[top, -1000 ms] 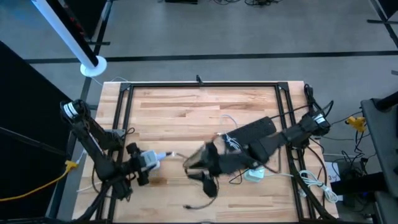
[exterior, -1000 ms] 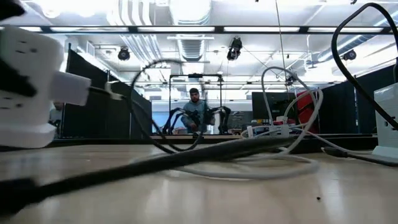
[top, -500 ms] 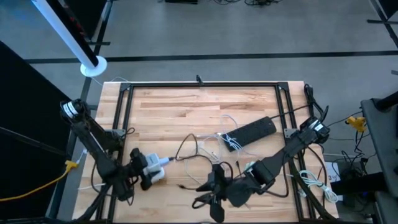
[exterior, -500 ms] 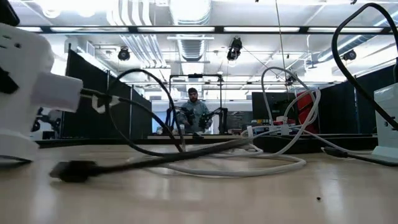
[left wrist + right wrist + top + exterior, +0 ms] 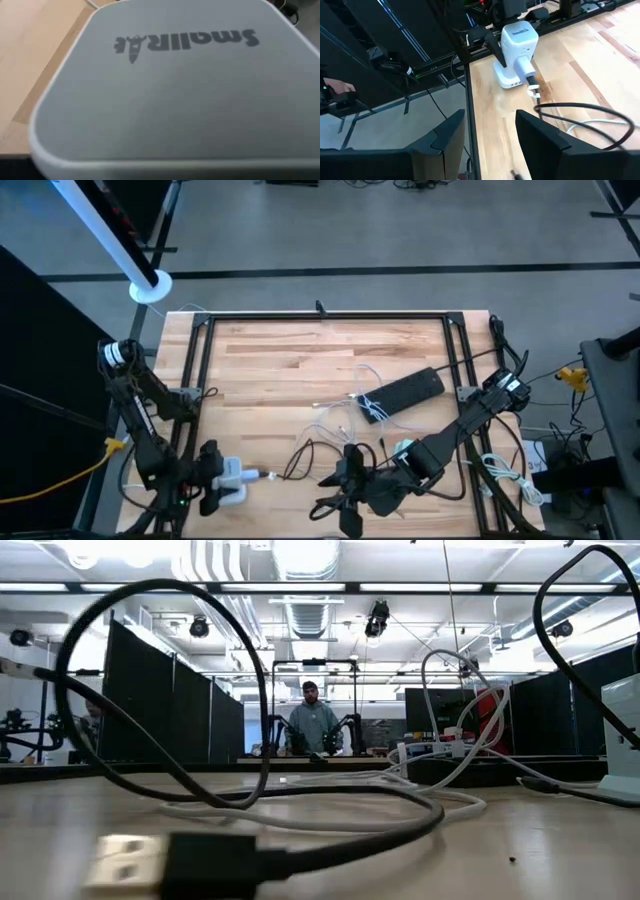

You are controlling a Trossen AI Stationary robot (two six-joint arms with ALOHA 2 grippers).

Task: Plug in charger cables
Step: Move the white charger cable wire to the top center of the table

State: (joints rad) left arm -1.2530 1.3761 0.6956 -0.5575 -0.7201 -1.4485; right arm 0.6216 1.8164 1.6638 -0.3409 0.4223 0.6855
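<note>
Left hand [image 5: 212, 485] gripped the white charger block [image 5: 230, 480] at the bench's [image 5: 280, 360] near-left corner. Right hand [image 5: 345, 505] stood apart, empty. Black charger cable [image 5: 305, 455] looped between them, plugged into the block.

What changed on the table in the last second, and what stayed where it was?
The left gripper, clamped on the white charger block, carried it back toward the table's near left corner. The black cable plugged into it trailed along, and its loose plug now lies close to the low camera. The right gripper, jaws open and empty, swung from mid-table to the near edge. The black power strip and white cables barely moved.
</note>
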